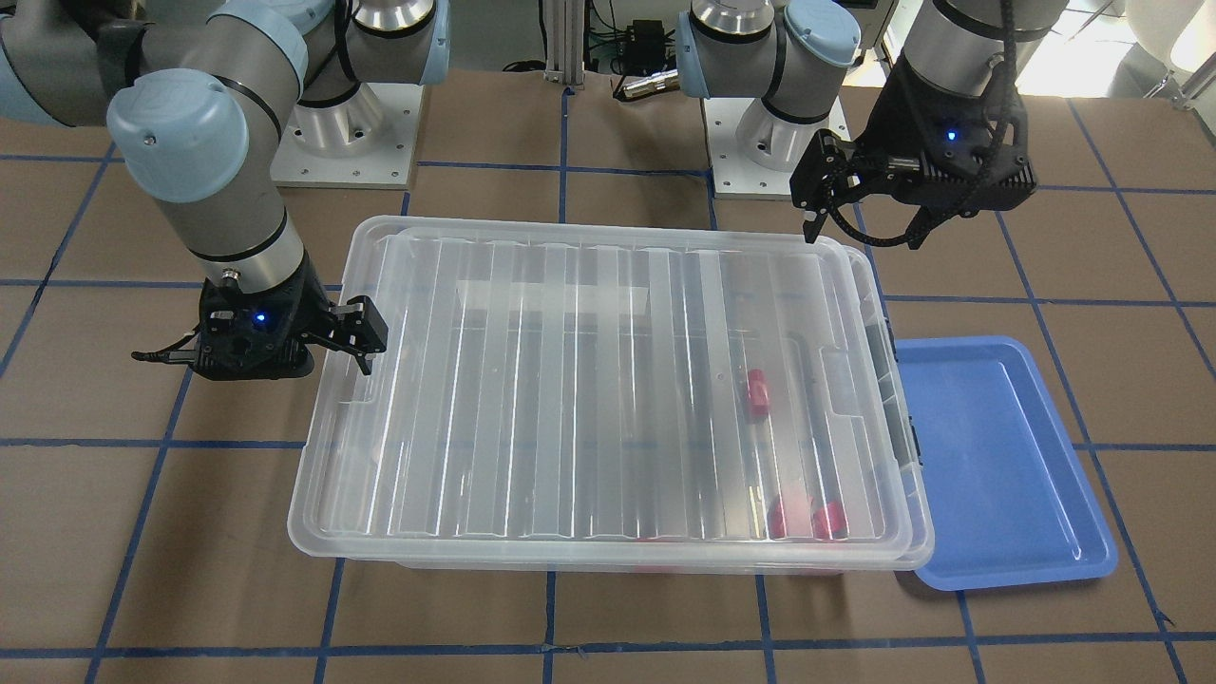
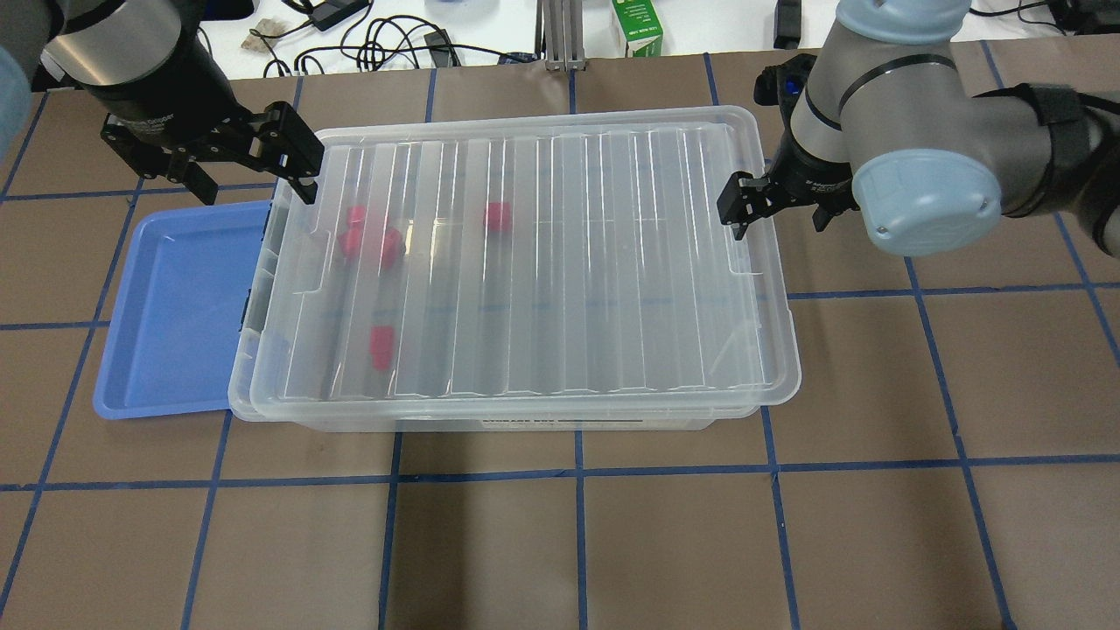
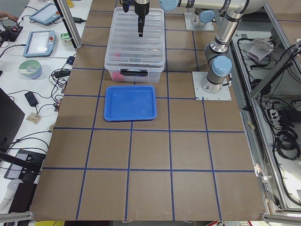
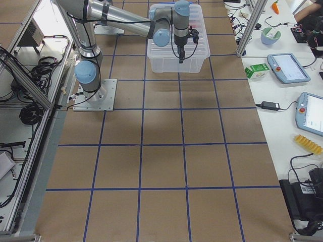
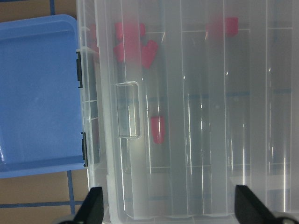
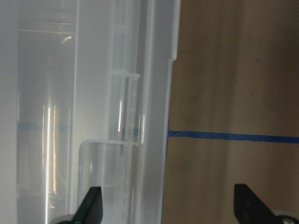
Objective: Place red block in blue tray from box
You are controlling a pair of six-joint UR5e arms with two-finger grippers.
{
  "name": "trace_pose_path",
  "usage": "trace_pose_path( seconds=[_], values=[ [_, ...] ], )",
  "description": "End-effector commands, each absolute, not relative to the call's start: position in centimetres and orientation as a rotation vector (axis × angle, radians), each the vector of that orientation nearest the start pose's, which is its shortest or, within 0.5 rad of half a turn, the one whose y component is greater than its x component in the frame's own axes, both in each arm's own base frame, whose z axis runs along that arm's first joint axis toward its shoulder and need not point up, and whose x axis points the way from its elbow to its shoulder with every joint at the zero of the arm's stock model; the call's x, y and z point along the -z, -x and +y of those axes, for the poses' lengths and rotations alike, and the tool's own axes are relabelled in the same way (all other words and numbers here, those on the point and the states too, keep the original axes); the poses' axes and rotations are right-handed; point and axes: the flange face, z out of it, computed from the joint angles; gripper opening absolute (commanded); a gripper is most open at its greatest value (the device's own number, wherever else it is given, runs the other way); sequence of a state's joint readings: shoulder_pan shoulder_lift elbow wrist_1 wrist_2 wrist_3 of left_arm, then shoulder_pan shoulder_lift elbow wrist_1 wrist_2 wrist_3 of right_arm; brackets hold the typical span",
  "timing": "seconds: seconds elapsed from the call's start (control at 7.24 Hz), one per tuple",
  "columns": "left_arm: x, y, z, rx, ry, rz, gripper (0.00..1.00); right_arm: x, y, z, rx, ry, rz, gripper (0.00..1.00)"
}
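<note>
The left gripper [image 5: 170, 210] hangs above the box [image 2: 420, 420] at its tray end, toward the side nearest the robot. Its fingers are spread wide and hold nothing. The red block [image 5: 158, 129] lies inside the box under the ribbed lid [image 2: 560, 262], which is on.

In the left wrist view the block sits ahead of the fingertips, deeper into the box from the robot. It falls roughly between the two finger lines, a little toward the tray-side finger. Its long axis runs across the box's width, along the lid's ribs. The fingers spread along the box's length, so I judge they would meet its long sides once the lid is off.

Through the plastic the block is a small pinkish-red blur, longer than wide. It seems narrower at the end facing the robot, though the knob cannot be made out for sure. It lies alone, just beside the lid's moulded handle recess.

Farther in, toward the box's side away from the robot, sit the other red blocks [image 2: 367, 236]. The blue tray [image 2: 175, 306] lies right against the box's end on the robot's left.

The right gripper [image 6: 170, 212] is at the box's opposite end, equally wide open and empty. One finger is over the lid's rim and the other over bare table. It is well apart from the block, so the left arm is the nearer.
</note>
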State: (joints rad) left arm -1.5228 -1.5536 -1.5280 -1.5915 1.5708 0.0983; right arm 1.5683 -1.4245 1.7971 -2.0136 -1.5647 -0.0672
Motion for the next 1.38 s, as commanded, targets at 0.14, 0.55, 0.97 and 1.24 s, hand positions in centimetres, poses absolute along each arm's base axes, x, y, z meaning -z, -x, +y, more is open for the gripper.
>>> trace_pose_path(
  seconds=[0.14,0.55,0.97,1.24],
  values=[
    [-51.8,11.0,-49.4,0.07,-0.082,3.141,1.0,-34.4,-10.7,-53.8,0.101,0.039,3.139,1.0],
    [-51.8,11.0,-49.4,0.072,-0.084,3.139,1.0,-34.2,-3.9,-54.3,0.062,-0.133,3.185,1.0],
    [-52.0,10.9,-49.2,0.075,-0.084,3.137,1.0,-34.6,0.8,-54.4,0.068,-0.256,3.18,1.0],
    [-52.0,10.9,-49.2,0.075,-0.084,3.137,1.0,-34.7,2.3,-54.5,0.07,-0.234,3.184,1.0]
  ],
)
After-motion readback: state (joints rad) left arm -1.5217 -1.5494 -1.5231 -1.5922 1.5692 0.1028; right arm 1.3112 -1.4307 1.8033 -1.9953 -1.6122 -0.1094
